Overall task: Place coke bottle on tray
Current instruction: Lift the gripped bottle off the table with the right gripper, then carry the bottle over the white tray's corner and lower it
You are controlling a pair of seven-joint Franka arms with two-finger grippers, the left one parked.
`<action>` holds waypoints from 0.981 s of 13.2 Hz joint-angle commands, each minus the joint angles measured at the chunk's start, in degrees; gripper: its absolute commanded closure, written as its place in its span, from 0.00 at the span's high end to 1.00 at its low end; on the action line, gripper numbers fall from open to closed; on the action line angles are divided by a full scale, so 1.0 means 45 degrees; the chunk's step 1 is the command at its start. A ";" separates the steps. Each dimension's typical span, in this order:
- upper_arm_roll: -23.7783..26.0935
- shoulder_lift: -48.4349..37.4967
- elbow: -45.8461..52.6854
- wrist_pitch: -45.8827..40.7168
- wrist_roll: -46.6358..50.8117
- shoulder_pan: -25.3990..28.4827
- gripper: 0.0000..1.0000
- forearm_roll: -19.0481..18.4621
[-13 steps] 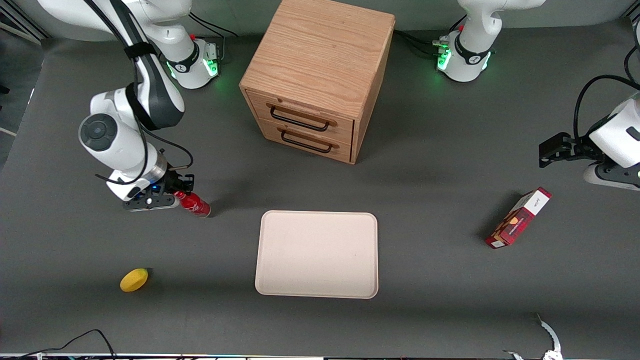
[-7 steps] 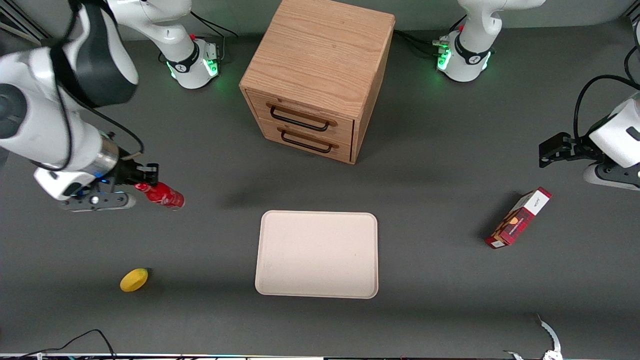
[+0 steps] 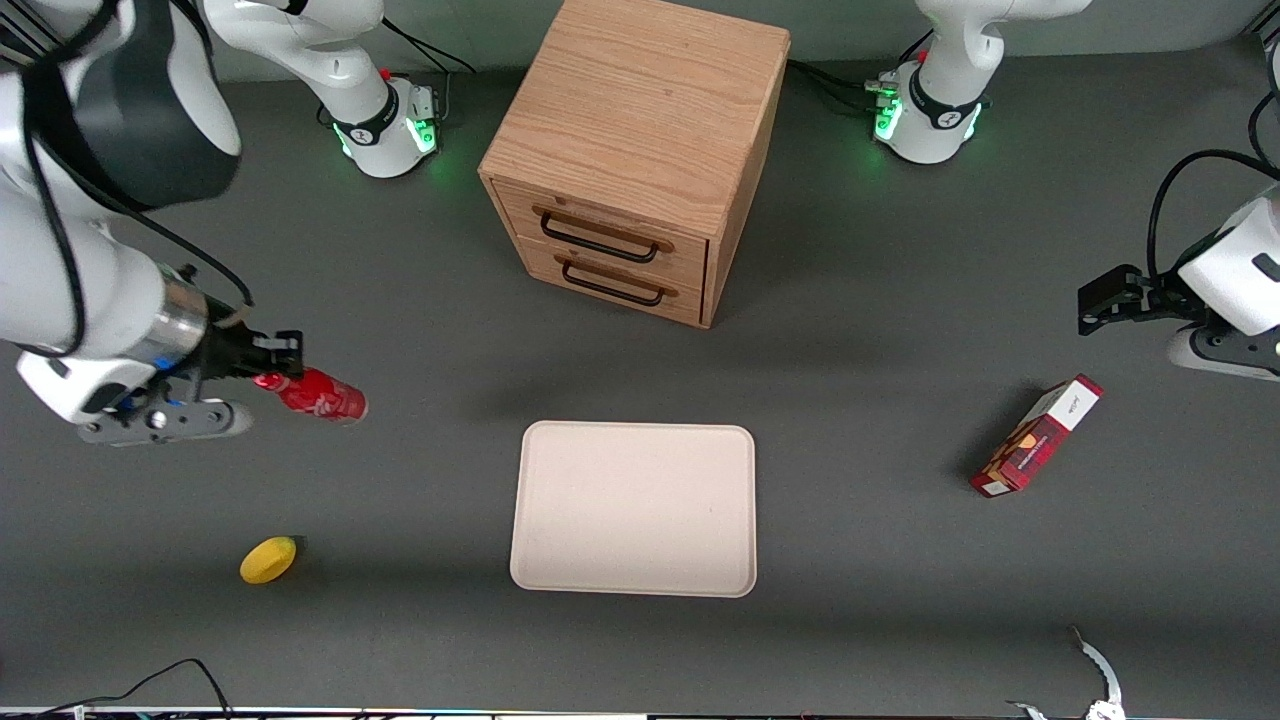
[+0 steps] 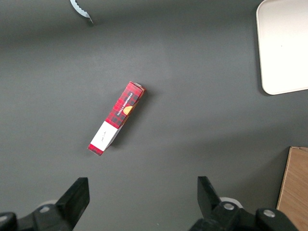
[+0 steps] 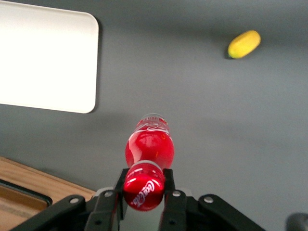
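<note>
The small red coke bottle hangs in the air above the table, toward the working arm's end, with my right gripper shut on its capped end. From the wrist the gripper shows its fingers pressed on either side of the red cap, and the coke bottle points down toward the grey table. The cream-beige tray lies flat in the middle of the table, in front of the drawer cabinet and nearer the front camera than it. A corner of the tray shows in the wrist view, apart from the bottle.
A wooden drawer cabinet with two black handles stands farther from the camera than the tray. A yellow lemon lies nearer the camera than my gripper. A red-and-white box lies toward the parked arm's end.
My gripper has lifted the coke bottle off the table and carried it up and sideways, away from the tray. In the last half second it shifted only slightly. Tray, lemon and box have not moved.
</note>
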 commanded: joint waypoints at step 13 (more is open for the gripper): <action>-0.0487 0.5195 0.1706 0.6472 0.1656 0.2986 0.00 -0.0009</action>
